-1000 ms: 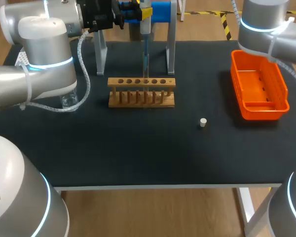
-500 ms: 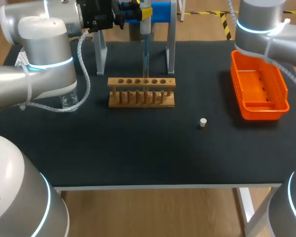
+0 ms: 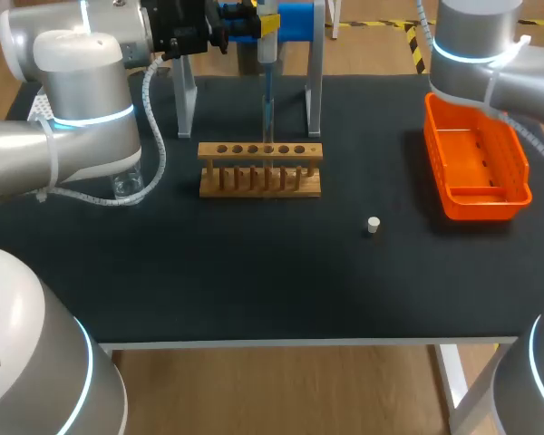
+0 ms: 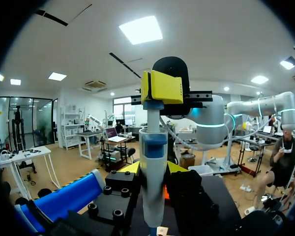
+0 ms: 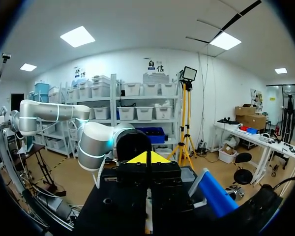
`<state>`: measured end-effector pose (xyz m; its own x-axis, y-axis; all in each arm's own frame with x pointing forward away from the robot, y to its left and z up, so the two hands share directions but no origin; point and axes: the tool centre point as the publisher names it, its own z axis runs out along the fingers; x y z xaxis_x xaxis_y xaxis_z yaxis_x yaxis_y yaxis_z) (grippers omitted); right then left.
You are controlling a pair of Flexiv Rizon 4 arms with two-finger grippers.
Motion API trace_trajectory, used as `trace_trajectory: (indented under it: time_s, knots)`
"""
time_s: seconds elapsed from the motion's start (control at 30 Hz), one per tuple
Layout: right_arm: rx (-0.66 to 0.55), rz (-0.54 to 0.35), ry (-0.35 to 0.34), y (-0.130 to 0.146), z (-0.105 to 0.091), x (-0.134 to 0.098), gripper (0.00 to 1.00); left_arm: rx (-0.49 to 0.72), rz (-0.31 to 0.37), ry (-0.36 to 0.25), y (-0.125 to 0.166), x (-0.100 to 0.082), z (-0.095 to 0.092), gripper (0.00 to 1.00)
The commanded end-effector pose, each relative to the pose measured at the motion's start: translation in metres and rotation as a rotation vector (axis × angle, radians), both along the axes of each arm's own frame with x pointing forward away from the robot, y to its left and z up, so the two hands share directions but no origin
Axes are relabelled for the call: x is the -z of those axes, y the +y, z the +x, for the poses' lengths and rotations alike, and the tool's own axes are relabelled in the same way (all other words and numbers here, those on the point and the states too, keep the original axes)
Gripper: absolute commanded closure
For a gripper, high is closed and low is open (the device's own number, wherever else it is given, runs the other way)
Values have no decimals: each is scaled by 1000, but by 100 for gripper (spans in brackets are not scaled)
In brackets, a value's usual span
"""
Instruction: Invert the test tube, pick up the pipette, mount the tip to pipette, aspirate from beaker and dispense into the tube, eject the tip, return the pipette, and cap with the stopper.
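Black bench (image 3: 254,290) carries the wooden rack (image 3: 260,169) at mid-back. Your left claw (image 4: 153,169) is clamped on the pipette (image 3: 268,95), its yellow tips pressing from both sides. The pipette's long axis stands upright, tip down, over the rack and between the legs of the stand (image 3: 314,63). Your right claw (image 5: 147,158) has its tips together on nothing. The stopper (image 3: 373,225) lies right of the rack, nearer your right arm. As I judge it, the tip is already in the mouth of the tube in the rack.
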<state>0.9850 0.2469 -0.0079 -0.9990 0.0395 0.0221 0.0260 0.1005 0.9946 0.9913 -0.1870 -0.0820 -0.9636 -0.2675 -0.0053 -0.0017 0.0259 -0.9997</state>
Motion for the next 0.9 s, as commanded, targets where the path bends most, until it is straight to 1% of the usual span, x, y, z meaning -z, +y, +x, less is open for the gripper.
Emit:
trace_trajectory:
  time_s: [0.03, 0.9]
  knots:
    - [0, -3, 3, 0, -1, 5, 100, -1, -1, 0, 0, -1, 0, 100]
    - [11, -20, 41, -2, -1, 30, 100, -1, -1, 0, 0, -1, 0, 100]
